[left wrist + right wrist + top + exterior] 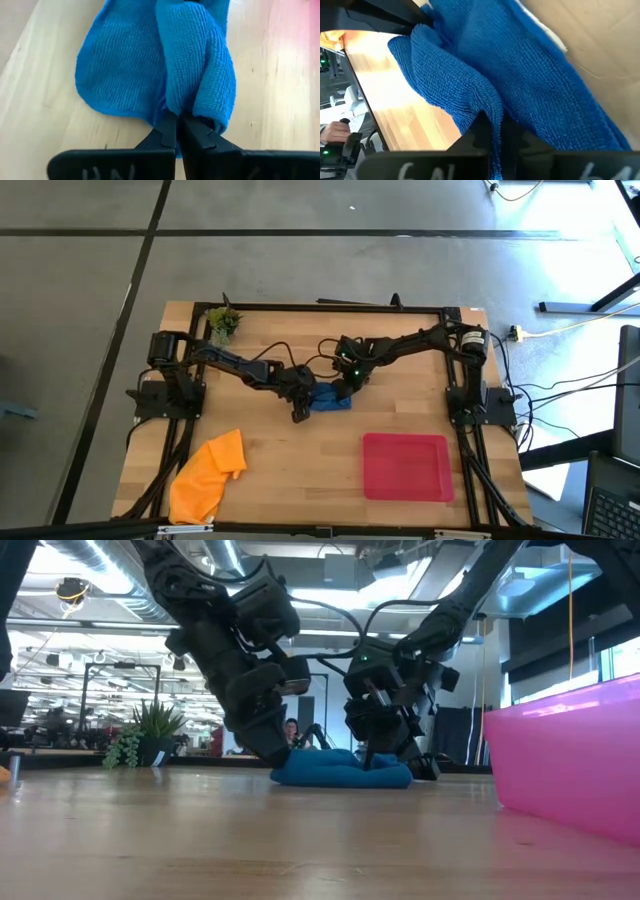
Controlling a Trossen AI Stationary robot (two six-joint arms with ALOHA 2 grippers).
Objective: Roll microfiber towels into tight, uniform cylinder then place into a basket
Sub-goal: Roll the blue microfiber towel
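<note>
At centre frame, the left gripper and right gripper each pinched the soft, limp blue towel by its folded edges, the likeliest holds.

The towel in the middle is bright blue with a fine ribbed weave. The other towel is vivid orange, the tray plain red, the table pale striped wood.
</note>
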